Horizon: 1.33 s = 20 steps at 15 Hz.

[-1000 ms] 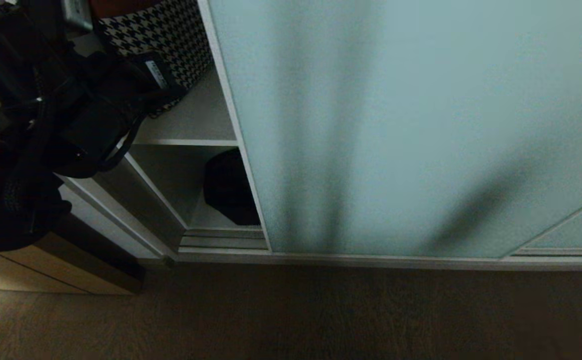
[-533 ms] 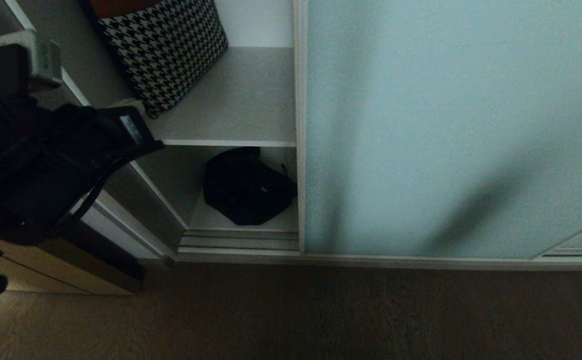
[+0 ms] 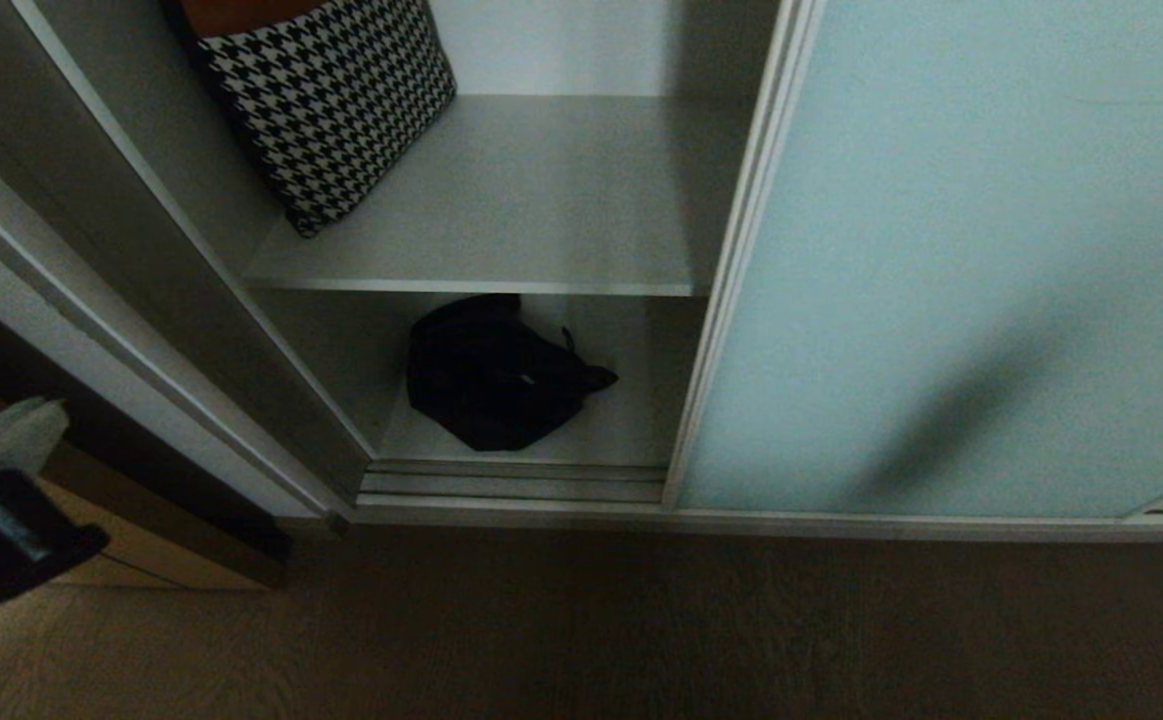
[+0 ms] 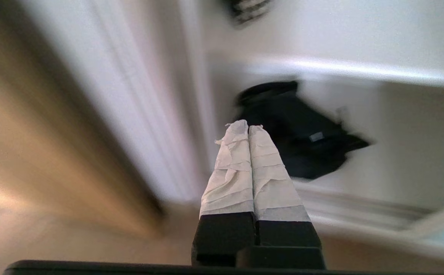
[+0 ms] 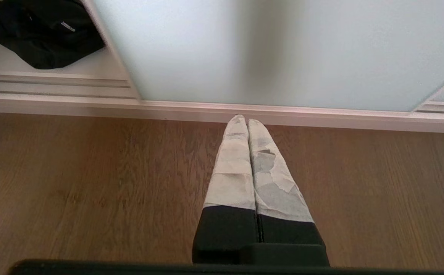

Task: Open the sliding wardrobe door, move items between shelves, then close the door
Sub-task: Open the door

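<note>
Sliding door [image 3: 951, 260] is standing partly open, covering the bay's right side. Upper shelf [image 3: 501, 200] is carrying a houndstooth cushion [image 3: 326, 105] at back left. Black bag [image 3: 496, 375] is lying on the bottom shelf, just behind the floor track [image 3: 516, 480]. Left gripper [image 4: 249, 128] is hanging w/ fingers pressed together, empty, low left of the wardrobe. Right gripper [image 5: 247, 121] is pointing at the floor [image 5: 92, 183], fingers together, empty.

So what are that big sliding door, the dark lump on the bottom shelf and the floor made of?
The sliding door looks like frosted pale blue-green glass in a thin silvery metal frame. The black bag seems to be soft fabric, slumped and creased. The floor shows brown wood grain, either wood or laminate.
</note>
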Available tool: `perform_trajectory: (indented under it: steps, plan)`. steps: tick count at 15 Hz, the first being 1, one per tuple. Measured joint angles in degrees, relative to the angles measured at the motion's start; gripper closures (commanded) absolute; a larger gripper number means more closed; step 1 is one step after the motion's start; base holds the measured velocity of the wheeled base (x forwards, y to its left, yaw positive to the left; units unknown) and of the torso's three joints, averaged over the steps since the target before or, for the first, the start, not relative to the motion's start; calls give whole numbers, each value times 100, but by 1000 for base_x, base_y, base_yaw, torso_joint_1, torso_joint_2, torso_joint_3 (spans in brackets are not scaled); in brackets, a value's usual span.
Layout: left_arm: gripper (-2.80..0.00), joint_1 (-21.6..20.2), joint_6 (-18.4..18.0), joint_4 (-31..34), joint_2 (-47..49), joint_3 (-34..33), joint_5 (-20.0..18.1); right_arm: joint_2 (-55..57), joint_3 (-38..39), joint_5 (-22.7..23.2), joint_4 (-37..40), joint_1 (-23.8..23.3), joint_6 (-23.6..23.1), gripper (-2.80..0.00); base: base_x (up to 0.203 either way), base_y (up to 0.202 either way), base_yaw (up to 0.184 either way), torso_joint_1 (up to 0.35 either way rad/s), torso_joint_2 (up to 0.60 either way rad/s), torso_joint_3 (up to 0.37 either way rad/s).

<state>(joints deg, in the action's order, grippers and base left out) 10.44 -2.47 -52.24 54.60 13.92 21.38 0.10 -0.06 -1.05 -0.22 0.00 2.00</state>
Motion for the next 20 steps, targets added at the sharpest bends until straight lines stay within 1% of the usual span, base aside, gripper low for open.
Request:
perform_trajectory:
  steps: [3,5,6,8,9,12,13,14,16,17,18,19,20]
  plan:
    - [0,-68,-65,137,-1043,-735,342,0,-4,1,-1,0,1,0,0,0,0,0,0,0]
    - [0,-214,-100,484,-1708,-1061,452,0,3,0,-2,0,0,0,0,0,0,0,0,0]
    - [0,-373,-110,701,-2079,-1177,454,0,1,0,-2,0,1,0,0,0,0,0,0,0]
    - [0,-639,-114,1308,-2902,-1293,361,0,-4,0,0,0,1,0,0,0,0,0,0,0]
    - [0,-733,-121,1716,-3380,-1304,279,0,-2,0,-2,0,0,0,0,0,0,0,0,0]
    - [0,-918,-121,3177,-4719,-1327,46,0,1,0,0,0,1,0,0,0,0,0,0,0]
    - [0,-963,-83,3626,-4978,-1335,-135,0,1,0,0,0,0,0,0,0,0,0,0,0]
    - [0,-994,-50,4007,-5149,-1345,-496,0,1,1,-5,0,1,0,0,0,0,0,0,0]
    - [0,-1023,-50,4505,-5339,-1371,-1467,0,1,0,-2,0,0,0,0,0,0,0,0,0]
    - [0,-1028,-79,4857,-5388,-1376,-1894,0,1,1,-1,0,1,0,0,0,0,0,0,0]
    - [0,-1033,-86,5198,-5422,-1371,-2167,0,1,0,-2,0,0,0,0,0,0,0,0,0]
    - [0,-1033,-75,5287,-5449,-1359,-2289,0,-4,0,0,0,1,0,0,0,0,0,0,0]
    - [0,-1034,-68,5287,-5461,-1354,-2303,0,-4,-2,0,0,0,0,0,0,0,0,0,0]
